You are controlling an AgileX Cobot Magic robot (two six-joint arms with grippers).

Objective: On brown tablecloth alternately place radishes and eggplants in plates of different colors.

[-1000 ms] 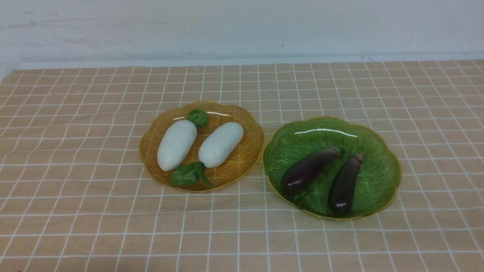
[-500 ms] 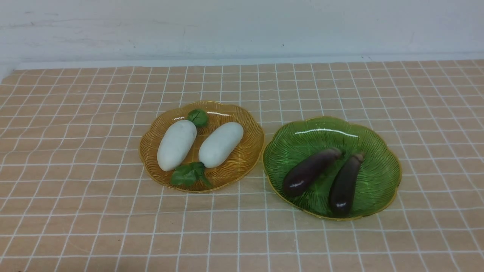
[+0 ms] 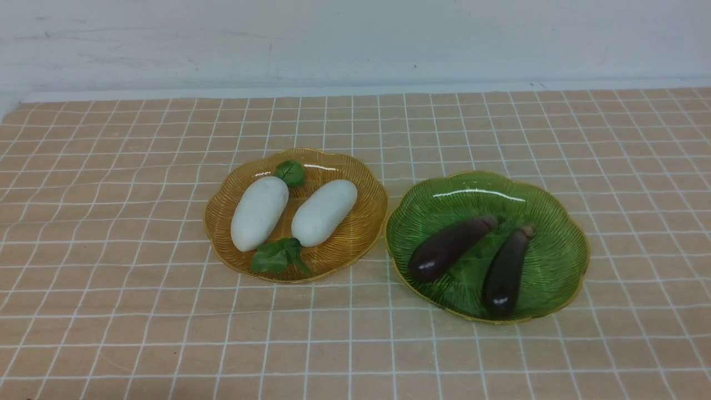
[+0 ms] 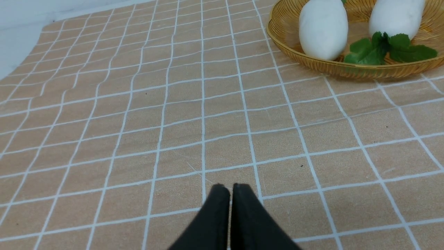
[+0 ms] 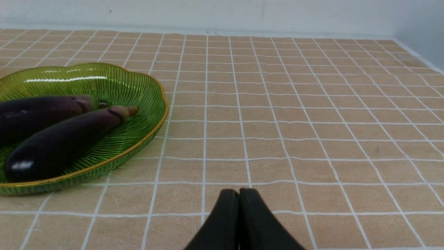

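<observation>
Tablecloth point(image 3: 183, 339), brown, ruled with a white grid, lightly wrinkled; it ran up to a pale wall point(image 3: 355, 44) at the far side.

Amber plate point(image 3: 364, 244), one, ribbed, scalloped rim; set left of centre. Contents: two white radishes. Left radish point(image 3: 259, 214), lying aslant, its near end beside a spray of green leaves point(image 3: 276, 256). Right radish point(image 3: 324, 213), aslant likewise, its near end touching the same leaves, as far as I could make out. A rounded green leaf point(image 3: 290, 173) lay by the far end of the left radish.

Green plate point(image 3: 555, 272), one, ribbed, gold-edged; set right of the amber plate and a little nearer to me, the two rims close together. Contents: two dark purple eggplants, glossy. Left eggplant point(image 3: 451, 250), stem end pointing far and right. Right eggplant point(image 3: 506, 272), stem end also pointing far, slightly right.

Left gripper point(image 4: 230, 189), mine, one; shut, nothing between its fingertips, held over bare cloth. Right gripper point(image 5: 239, 194), mine, one; likewise shut and unladen, over cloth to the right of the green plate.
</observation>
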